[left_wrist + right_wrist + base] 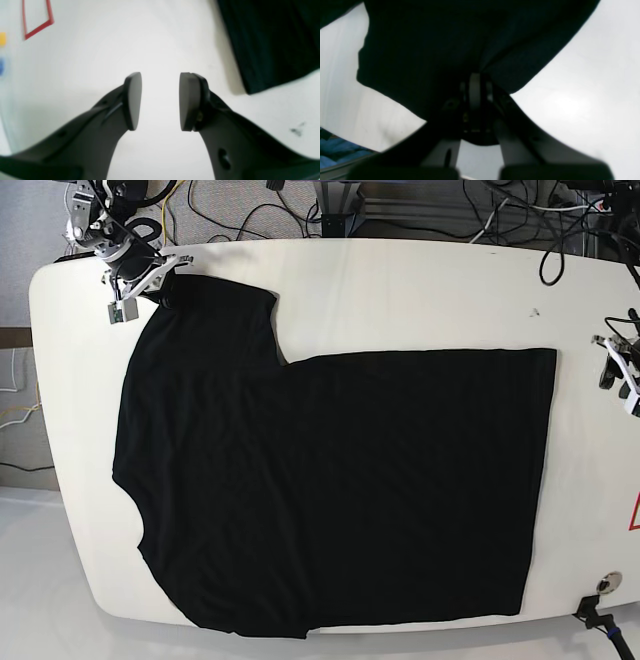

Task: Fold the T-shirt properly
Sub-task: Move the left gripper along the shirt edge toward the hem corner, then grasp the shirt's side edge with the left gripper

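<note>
Apparently right pincer [475,87] grips the T-shirt [340,490].

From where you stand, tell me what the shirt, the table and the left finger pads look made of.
Shirt: soft knit cloth, likely cotton, matte black; it lies limp with fine wrinkles.
Table: hard, smooth white board, slight sheen; core unclear.
Left finger pads: flat matte dark grey, perhaps rubber or plastic.

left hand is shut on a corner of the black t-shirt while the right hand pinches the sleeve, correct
Not quite. The left hand is open and holds nothing: the left wrist view shows bare white table between its fingers, with the black T-shirt lying apart off to one side. The rest stands: the right hand is shut on the sleeve, as the right wrist view shows.
</note>
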Controlling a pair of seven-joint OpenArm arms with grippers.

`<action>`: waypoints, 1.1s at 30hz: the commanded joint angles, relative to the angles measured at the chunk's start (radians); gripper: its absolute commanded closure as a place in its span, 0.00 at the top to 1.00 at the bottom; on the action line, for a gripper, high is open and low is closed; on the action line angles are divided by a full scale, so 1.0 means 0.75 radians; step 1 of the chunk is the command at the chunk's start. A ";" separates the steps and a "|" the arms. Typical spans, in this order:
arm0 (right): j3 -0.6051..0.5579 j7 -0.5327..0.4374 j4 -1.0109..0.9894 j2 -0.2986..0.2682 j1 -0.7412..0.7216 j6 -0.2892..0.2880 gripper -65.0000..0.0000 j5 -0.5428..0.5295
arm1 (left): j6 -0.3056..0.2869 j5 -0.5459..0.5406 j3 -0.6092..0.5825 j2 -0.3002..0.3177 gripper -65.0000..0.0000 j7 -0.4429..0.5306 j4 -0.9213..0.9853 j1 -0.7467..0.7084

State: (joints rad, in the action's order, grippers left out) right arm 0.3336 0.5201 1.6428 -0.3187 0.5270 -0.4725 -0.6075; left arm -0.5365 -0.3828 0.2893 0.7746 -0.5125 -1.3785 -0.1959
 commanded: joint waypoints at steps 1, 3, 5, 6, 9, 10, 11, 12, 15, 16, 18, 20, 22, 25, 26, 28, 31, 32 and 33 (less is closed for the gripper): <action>0.007 0.031 0.012 -0.013 0.010 0.003 0.00 0.019 | -0.029 -0.015 -0.006 0.050 0.35 0.014 0.091 0.069; 0.003 0.027 0.012 -0.014 0.008 0.000 0.00 0.021 | -0.028 -0.016 -0.002 0.059 0.36 0.014 0.175 0.122; 0.002 0.034 0.012 -0.014 0.011 -0.003 0.00 0.022 | -0.023 -0.014 -0.001 0.062 0.36 0.010 0.255 0.174; 0.002 0.034 0.013 -0.016 0.013 0.001 0.00 0.024 | -0.020 -0.014 -0.002 0.057 0.36 0.009 0.289 0.199; 0.006 0.040 0.006 -0.013 0.009 -0.001 0.00 0.021 | -0.014 -0.013 -0.009 0.045 0.37 0.000 0.344 0.256; 0.004 0.035 0.005 -0.013 0.012 -0.002 0.00 0.024 | -0.015 -0.013 -0.008 0.042 0.37 -0.001 0.349 0.269; 0.007 0.042 0.007 -0.013 0.008 -0.004 0.00 0.022 | -0.019 -0.015 -0.010 0.034 0.37 -0.004 0.353 0.283; 0.002 0.042 0.008 -0.013 0.010 -0.005 0.00 0.024 | -0.019 -0.012 -0.009 0.027 0.37 -0.006 0.358 0.301; 0.000 0.043 0.007 -0.013 0.006 -0.004 0.00 0.023 | -0.014 -0.012 -0.014 -0.005 0.38 -0.012 0.371 0.345; 0.001 0.049 0.002 -0.014 0.014 -0.006 0.00 0.024 | -0.014 -0.013 -0.017 -0.014 0.38 -0.012 0.376 0.358; 0.000 0.046 0.008 -0.013 0.003 -0.004 0.00 0.023 | -0.011 -0.016 -0.020 -0.036 0.38 -0.016 0.399 0.385; 0.001 0.047 0.011 -0.012 0.004 -0.005 0.00 0.024 | -0.013 -0.018 -0.025 -0.057 0.38 -0.025 0.421 0.410; 0.009 0.051 0.007 -0.012 0.000 -0.005 0.00 0.016 | -0.057 0.003 -0.031 -0.065 0.38 -0.032 0.419 0.421; 0.008 0.044 0.006 -0.011 -0.005 -0.013 0.00 0.019 | -0.122 -0.001 -0.154 -0.067 0.39 -0.037 0.430 0.467; 0.008 0.046 0.005 -0.014 -0.006 -0.013 0.00 0.022 | -0.130 0.003 -0.190 -0.066 0.39 -0.035 0.436 0.484; 0.009 0.047 0.008 -0.014 -0.008 -0.012 0.00 0.023 | -0.131 0.004 -0.253 -0.061 0.40 -0.032 0.451 0.512; 0.012 0.044 0.011 -0.015 -0.009 -0.013 0.00 0.024 | -0.122 0.003 -0.297 -0.029 0.40 -0.010 0.473 0.544; 0.012 0.043 0.010 -0.013 -0.008 -0.014 0.00 0.025 | -0.123 0.001 -0.301 -0.018 0.40 -0.005 0.474 0.545; 0.011 0.042 0.008 -0.014 -0.010 -0.016 0.00 0.024 | -0.122 0.002 -0.309 -0.006 0.40 -0.001 0.476 0.547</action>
State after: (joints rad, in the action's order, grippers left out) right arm 0.3351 0.5358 1.6417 -0.3161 0.5159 -0.4831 -0.6060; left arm -0.6350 -0.3729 0.0566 0.7395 -0.5343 -1.0119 0.1886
